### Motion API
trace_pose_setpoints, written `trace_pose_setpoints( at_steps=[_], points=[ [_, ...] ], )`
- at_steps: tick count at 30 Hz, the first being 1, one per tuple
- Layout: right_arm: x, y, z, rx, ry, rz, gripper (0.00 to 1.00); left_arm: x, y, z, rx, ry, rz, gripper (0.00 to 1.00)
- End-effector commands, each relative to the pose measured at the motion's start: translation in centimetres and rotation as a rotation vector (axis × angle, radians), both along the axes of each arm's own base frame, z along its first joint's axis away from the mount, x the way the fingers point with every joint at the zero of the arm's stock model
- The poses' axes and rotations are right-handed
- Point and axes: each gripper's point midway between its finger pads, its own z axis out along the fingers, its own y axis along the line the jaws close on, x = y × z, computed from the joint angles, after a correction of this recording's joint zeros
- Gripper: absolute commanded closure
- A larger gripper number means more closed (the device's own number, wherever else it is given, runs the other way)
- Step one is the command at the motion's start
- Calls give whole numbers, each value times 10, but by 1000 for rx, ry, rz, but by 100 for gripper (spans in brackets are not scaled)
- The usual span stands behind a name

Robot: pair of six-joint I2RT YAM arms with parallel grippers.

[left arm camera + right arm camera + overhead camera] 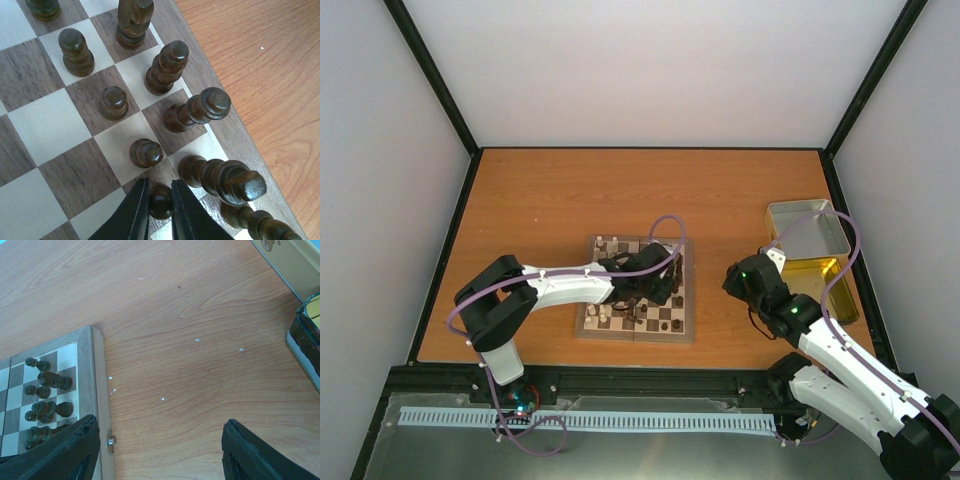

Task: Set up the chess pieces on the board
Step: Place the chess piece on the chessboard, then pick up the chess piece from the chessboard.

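Observation:
The board (pixel 667 321) lies in the middle of the table. My left gripper (pixel 660 287) hovers over its right side. In the left wrist view this gripper (pixel 160 183) is shut on a small dark pawn (pixel 161 202) standing by the board's right border (pixel 235 135). Several dark chess pieces (pixel 172 67) stand upright on the squares around it, and taller ones (pixel 222 177) fill the edge row. My right gripper (pixel 741 276) hangs open over bare table right of the board (pixel 93 390), its fingers (pixel 62 450) wide apart and nothing between them (pixel 157 452). Dark pieces (pixel 48 390) show at that view's left.
Cream-white chessmen (pixel 603 314) stand at the board's left side. A silver metal tray (pixel 808 232) and a yellow-bottomed tray (pixel 832 290) sit at the right edge of the table, near the right arm. The trays' rims (pixel 303 335) reach into the right wrist view.

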Motion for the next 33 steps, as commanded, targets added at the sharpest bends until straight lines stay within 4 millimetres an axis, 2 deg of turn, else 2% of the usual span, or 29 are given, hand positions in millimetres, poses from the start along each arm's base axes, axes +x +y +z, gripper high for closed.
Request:
trace_pose_setpoints(
  at_steps=[1, 6, 9, 14, 17, 20, 26, 33],
  points=[
    [2, -4, -1, -2, -7, -23, 33, -5, -7, 4, -39, -11, -27, 84],
    [2, -3, -3, 5, -5, -20, 33, -4, -2, 8, -30, -19, -12, 72],
    [2, -1, -3, 10, -3, -15, 33, -4, 0, 18, -30, -24, -6, 67],
    [0, -1, -4, 18, 0, -13, 33, -5, 0, 58, -88, -42, 0, 62],
    [0, 0, -4, 21, 1, -10, 33, -11, 10, 67, -73, -28, 17, 57],
    [-1, 1, -5, 25, 6, -8, 33, -22, 25, 62, -12, 28, 25, 54],
    [-1, 4, -10, 39, 12, 0, 33, -49, 49, 39, 118, 166, -2, 53],
    [0, 5, -10, 41, 20, 2, 33, -55, 48, 25, 142, 219, -11, 53]
  ],
)
